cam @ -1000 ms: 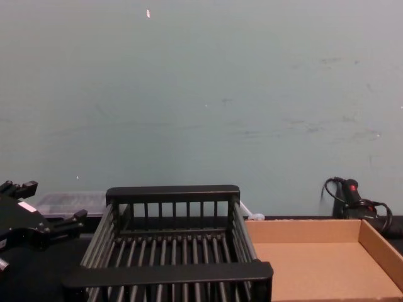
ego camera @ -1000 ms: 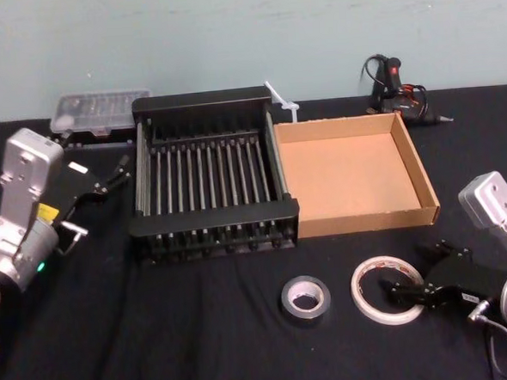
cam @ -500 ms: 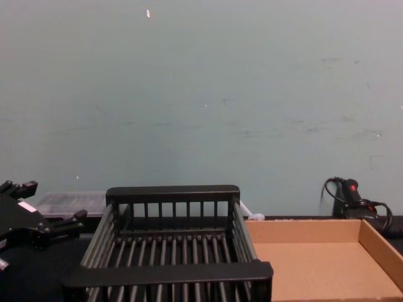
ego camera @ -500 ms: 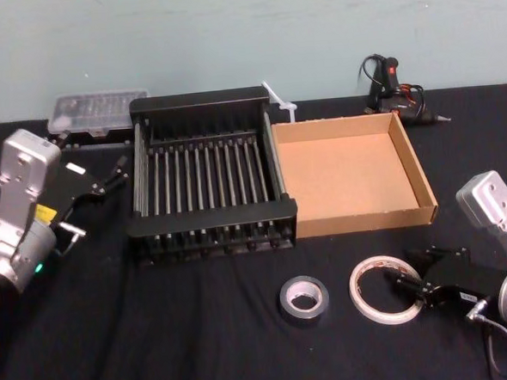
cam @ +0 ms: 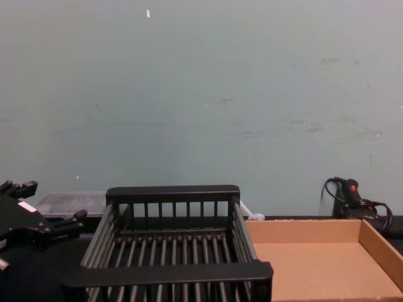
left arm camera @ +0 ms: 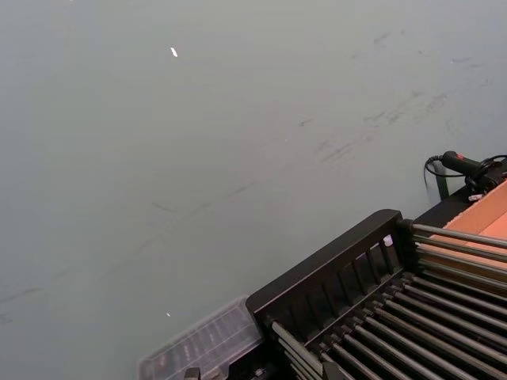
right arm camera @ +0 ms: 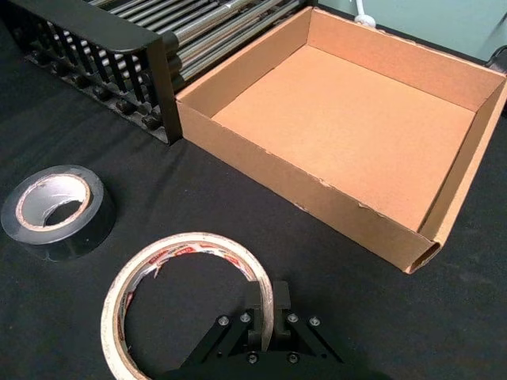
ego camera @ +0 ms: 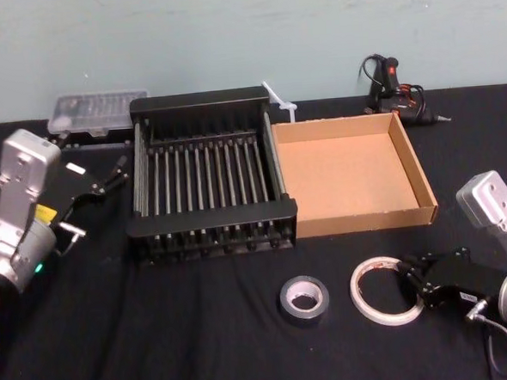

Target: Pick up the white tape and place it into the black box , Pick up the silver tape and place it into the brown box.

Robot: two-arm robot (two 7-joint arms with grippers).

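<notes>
Black cloth, red-printed white tape [ego camera: 384, 290]

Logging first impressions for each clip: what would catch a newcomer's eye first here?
Probably the right gripper, its fingers pinched on the rim of the white tape lying flat on the table's near right. Beside it lies the silver tape, with the black box and the brown box side by side behind, both holding nothing. The left gripper hovers open left of the black box.
</notes>
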